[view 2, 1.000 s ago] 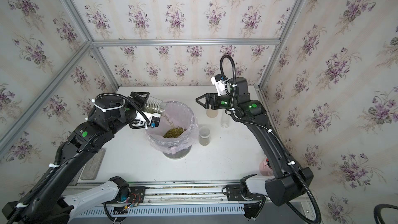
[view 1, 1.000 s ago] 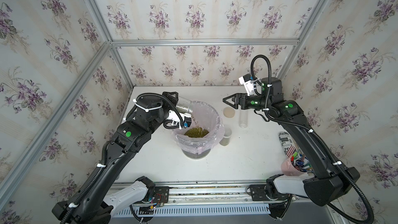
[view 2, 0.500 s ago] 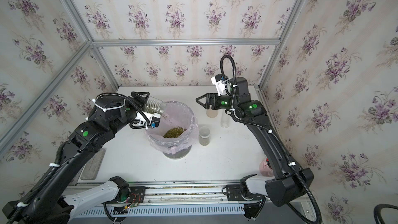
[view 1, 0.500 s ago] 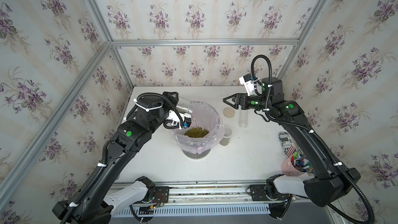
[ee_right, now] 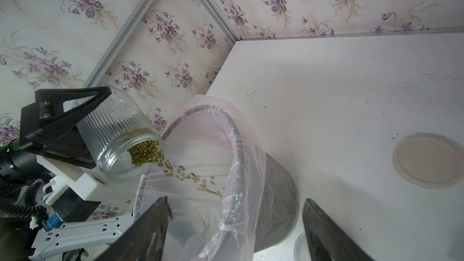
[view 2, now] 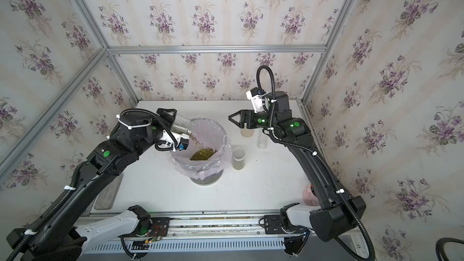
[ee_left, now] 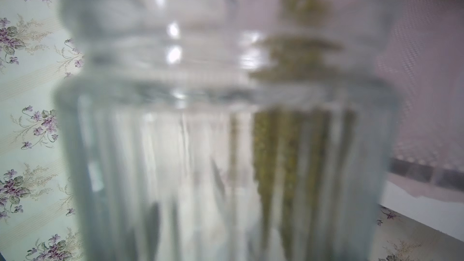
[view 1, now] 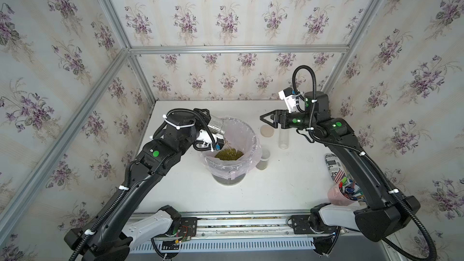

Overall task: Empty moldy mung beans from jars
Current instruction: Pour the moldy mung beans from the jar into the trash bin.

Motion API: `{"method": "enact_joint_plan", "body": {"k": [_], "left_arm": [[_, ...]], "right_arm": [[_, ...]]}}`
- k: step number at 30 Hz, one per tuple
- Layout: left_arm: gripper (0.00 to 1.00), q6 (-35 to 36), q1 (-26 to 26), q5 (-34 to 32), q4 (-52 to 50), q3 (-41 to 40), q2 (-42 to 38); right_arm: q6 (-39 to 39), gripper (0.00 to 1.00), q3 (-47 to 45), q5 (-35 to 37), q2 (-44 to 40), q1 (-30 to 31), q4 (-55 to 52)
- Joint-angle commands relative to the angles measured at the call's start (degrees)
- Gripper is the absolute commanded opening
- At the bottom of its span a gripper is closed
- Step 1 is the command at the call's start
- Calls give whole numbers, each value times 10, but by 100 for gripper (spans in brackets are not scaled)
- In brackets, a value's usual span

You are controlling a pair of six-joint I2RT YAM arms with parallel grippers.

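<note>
Three jars show in both top views. At centre frame the left gripper (view 1: 210, 121) is clamped on the ribbed jar (ee_right: 115, 131), tilted over the lined bin (ee_right: 276, 197). The mung beans (view 1: 229, 153) spill from it onto a heap inside. Right of centre, the right gripper (view 1: 268, 121) hovers empty with jaws apart, near a loose lid (view 1: 267, 131) and the tall jar (view 1: 283, 138). The small jar (view 1: 263, 160) stands just right of the bin.

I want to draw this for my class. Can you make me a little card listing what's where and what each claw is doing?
Left claw: shut on the ribbed jar, tipped over the bin
Beans: spilling from that jar onto a green heap in the bin
Bin lining: pink bag
Right claw: open, empty, hovering near the round lid
Tall jar: upright beside the lid, looks empty
Small jar: upright beside the bin, seems to hold beans
</note>
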Motion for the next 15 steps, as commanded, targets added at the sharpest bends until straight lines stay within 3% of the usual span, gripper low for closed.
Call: {"method": "enact_joint_plan", "body": {"k": [1,6,15], "left_arm": [[0,42,-2,8,33,9,-6],[0,14,-3,38,32,12,-17],[0,43,-10,-4,31,4,-7]], "right_arm": [[2,81,3,-3,-6,-1,17],[5,81,0,-7,-9,0,19],[5,81,-3,-9,-12,0,21]]}}
